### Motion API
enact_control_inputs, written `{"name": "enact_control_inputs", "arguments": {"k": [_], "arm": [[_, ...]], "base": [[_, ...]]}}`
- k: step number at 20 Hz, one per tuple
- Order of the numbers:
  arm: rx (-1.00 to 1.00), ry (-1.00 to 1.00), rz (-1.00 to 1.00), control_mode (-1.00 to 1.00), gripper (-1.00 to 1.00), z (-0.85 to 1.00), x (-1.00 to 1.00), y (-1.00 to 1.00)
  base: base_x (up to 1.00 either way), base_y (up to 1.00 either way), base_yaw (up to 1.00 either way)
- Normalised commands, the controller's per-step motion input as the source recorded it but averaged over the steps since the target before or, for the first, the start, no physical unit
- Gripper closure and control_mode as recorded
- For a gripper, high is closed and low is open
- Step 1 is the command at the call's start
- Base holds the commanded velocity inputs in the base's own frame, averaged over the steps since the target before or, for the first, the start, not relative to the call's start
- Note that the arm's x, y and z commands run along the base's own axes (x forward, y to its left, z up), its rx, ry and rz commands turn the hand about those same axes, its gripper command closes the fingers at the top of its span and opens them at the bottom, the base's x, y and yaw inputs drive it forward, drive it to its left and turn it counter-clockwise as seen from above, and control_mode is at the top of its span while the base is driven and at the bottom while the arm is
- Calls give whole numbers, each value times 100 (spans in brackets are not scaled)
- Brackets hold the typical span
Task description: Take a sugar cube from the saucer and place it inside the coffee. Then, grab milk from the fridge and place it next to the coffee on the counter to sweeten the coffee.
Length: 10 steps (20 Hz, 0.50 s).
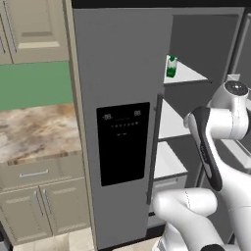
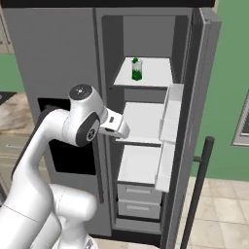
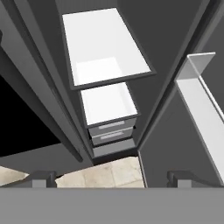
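Fridge: right door open. Milk: upright on top shelf, above and beyond gripper. Gripper: fully open, empty, aimed down at lower shelves. Remaining: reach up, grasp milk, carry to counter beside coffee.

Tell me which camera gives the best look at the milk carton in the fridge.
The right base view: the milk carton stands in plain sight on the fridge's top shelf, seen head-on through the open door. The left base view catches it just beside the door edge. The hand view looks at lower shelves.
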Motion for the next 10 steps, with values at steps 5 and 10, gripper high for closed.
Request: {"name": "enact_control_inputs", "arguments": {"k": [5, 10], "arm": [[0, 0, 0, 100, -100, 0, 0, 0], [0, 0, 0, 100, -100, 0, 0, 0]], "base": [[30, -25, 0], [22, -37, 2]]}}
